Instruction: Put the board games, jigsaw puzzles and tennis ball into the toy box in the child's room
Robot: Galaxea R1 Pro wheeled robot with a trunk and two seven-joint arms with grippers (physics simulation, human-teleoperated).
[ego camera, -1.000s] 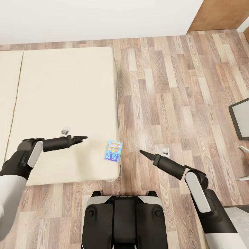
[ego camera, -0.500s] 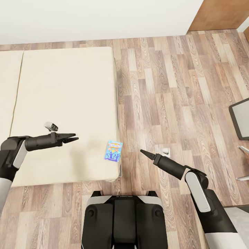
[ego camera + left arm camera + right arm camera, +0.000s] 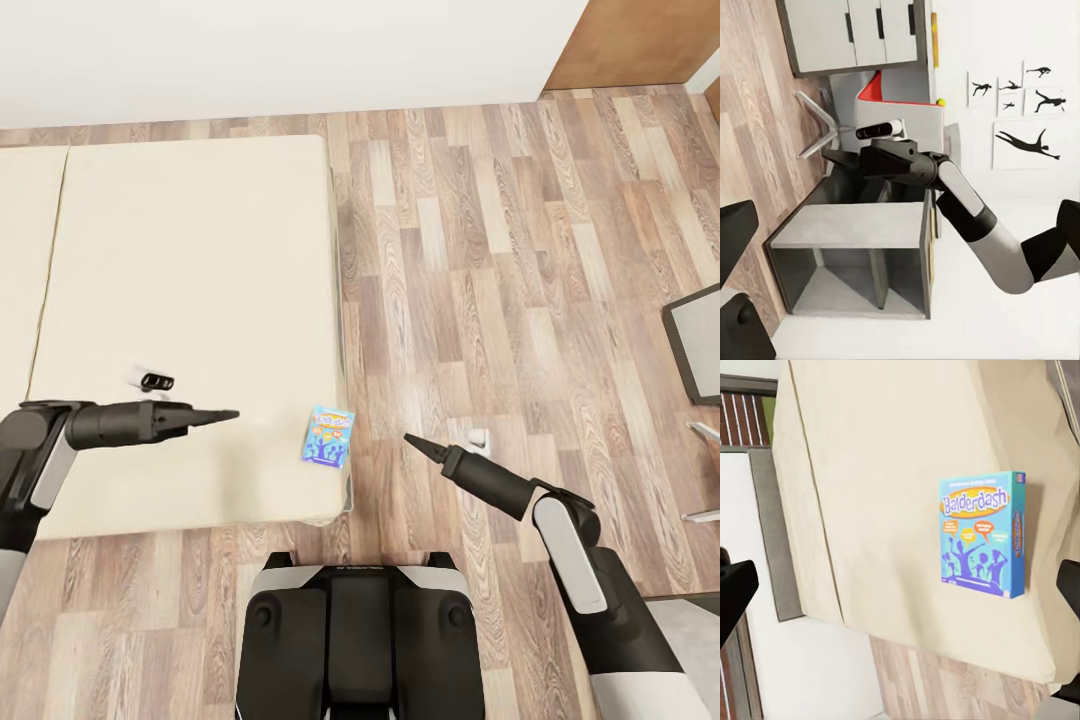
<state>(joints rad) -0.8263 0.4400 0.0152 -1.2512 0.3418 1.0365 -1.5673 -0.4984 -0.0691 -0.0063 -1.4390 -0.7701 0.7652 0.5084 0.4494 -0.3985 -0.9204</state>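
I am at the step of fetching the small blue card board game [image 3: 329, 436] lettered Balderdash, which lies flat near the corner of the beige two-part mattress bed [image 3: 180, 250]. My left gripper [image 3: 222, 415] hangs over the mattress beside it, fingers spread wide; my right gripper [image 3: 412, 441] is over the wooden floor [image 3: 500, 250], also spread wide. Next I think one gripper must descend on the box edge.

Bedroom in home: beige bed [image 3: 190, 300], wood-plank floor [image 3: 500, 250], silhouette wall prints [image 3: 1020, 112], white cabinet [image 3: 855, 34].
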